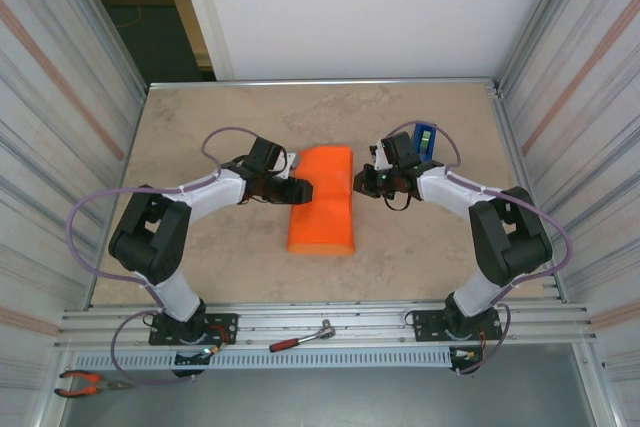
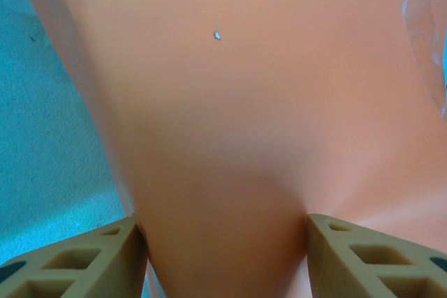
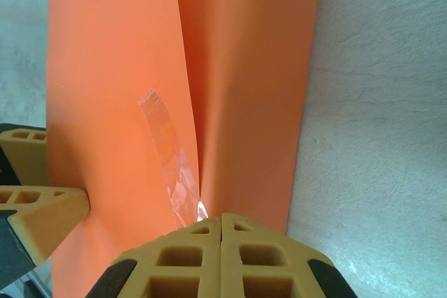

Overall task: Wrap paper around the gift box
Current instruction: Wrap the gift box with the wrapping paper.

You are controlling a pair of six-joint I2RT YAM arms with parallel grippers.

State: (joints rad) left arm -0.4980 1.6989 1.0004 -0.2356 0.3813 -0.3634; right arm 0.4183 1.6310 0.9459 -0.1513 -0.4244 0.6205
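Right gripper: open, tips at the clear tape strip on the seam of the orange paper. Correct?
Not open: the right gripper is shut, jaws pressed together, as the right wrist view shows. Its tips are indeed at the clear tape strip on the seam of the orange paper.

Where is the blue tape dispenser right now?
In the top view, the blue tape dispenser stands on the table right of centre, just beyond the right gripper and to the right of the orange paper.
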